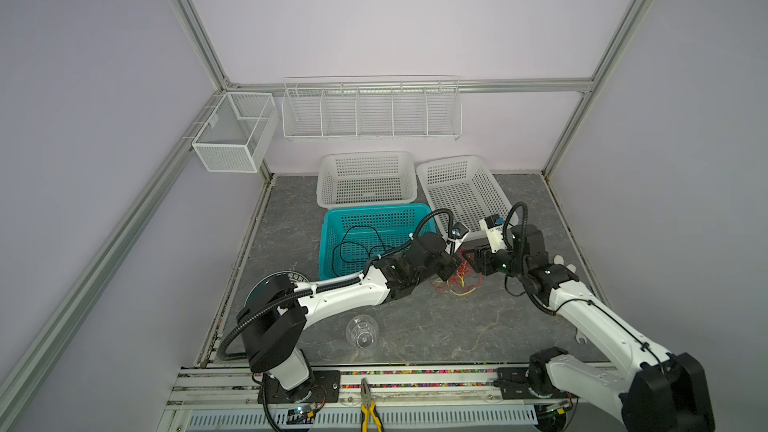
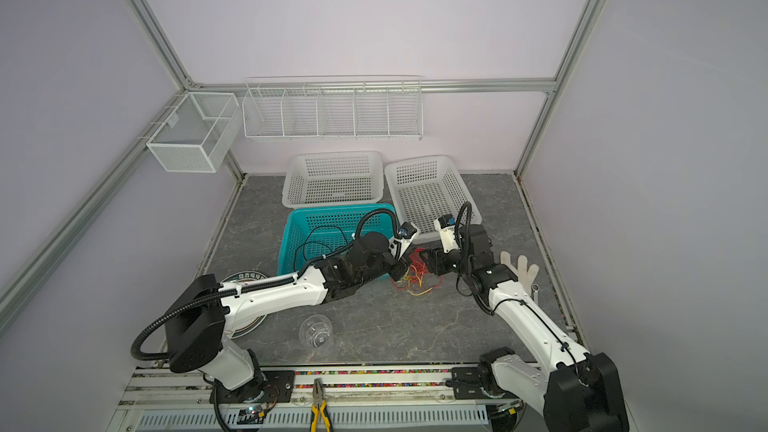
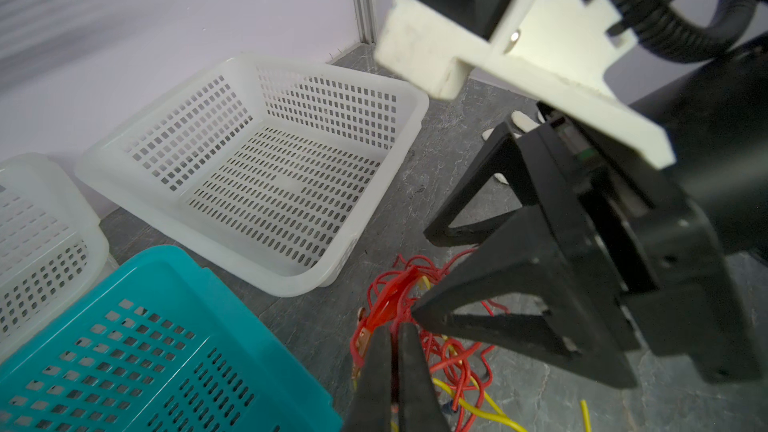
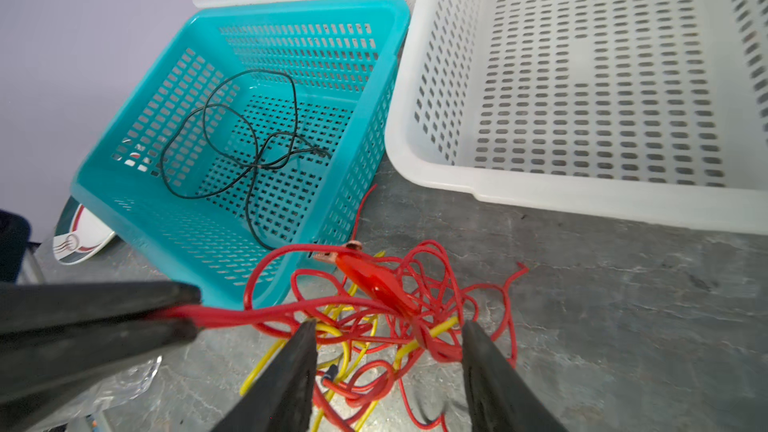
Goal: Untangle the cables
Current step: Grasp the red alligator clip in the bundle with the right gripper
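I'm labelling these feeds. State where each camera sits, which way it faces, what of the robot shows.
Both top views: high overhead, facing down over the table; left arm and right arm show.
Left wrist: on the left arm, looking past the shut left gripper toward a white basket; right gripper shows.
Right wrist: on the right arm, looking between its open fingers at the teal basket.
Shared: both wrist views show the red cable the left gripper holds.

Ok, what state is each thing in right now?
Thin red and yellow wire cables: tangled, on the grey table.
Thin black wire cable: separate, loose in the teal perforated plastic basket.
Two white perforated plastic baskets: empty.
Left gripper: shut on a red strand.
Right gripper: open, straddling the tangle.
Clear cup: empty.
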Motion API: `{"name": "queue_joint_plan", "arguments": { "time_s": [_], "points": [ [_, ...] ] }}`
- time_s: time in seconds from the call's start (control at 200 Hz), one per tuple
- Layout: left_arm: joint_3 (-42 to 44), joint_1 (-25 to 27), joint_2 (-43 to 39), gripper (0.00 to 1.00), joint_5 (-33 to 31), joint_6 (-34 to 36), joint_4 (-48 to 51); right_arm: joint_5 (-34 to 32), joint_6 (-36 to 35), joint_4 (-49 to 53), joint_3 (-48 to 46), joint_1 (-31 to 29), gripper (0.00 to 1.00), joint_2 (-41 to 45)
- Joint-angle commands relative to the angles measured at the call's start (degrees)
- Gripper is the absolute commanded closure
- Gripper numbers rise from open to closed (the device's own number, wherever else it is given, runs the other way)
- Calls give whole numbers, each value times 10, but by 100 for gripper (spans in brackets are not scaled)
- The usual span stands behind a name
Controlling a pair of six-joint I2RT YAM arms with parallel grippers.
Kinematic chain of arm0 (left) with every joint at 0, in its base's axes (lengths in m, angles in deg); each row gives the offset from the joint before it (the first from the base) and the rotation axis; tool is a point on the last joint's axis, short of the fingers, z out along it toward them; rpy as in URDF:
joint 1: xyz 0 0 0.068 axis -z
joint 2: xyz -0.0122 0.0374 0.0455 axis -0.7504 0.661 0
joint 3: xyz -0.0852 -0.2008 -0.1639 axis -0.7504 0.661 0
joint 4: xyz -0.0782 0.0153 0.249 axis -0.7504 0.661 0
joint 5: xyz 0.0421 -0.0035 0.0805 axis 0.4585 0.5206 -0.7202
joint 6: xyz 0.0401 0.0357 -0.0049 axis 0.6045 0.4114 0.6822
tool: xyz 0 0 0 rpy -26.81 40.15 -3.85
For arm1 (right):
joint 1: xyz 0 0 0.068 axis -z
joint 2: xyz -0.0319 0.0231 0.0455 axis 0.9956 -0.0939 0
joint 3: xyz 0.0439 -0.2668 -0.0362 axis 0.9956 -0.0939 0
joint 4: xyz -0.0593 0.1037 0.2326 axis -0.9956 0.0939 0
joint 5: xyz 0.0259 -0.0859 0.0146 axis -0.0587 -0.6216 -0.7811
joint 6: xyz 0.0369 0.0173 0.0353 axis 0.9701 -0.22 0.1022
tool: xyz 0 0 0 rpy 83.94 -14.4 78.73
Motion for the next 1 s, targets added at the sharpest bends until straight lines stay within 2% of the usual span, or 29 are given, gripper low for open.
{"name": "queue_joint_plan", "arguments": {
  "time_s": [0.0, 0.335, 0.485, 0.59, 0.685, 0.78, 0.995],
  "points": [
    [-14, 2, -26, 100, 20, 16, -12, -46, -21, 0, -19, -4, 42, 25],
    [-9, 2, -42, 100, 64, 16, -24, 4, -24, -49, -45, -6, 44, 25],
    [-5, 2, -44, 100, 73, 16, -29, 17, -23, -78, -57, -8, 58, 36],
    [1, 2, -45, 100, 78, 12, -41, 32, -28, -88, -58, -9, 77, 39],
    [0, 2, -43, 100, 74, 13, -43, 45, -37, -84, -58, -11, 87, 40],
    [-1, 2, -40, 100, 51, 13, -47, 56, -44, -73, -59, -14, 94, 45],
    [-13, -3, -21, 100, 12, 16, -59, 71, -47, -52, -61, -27, 94, 57]
  ]
}}
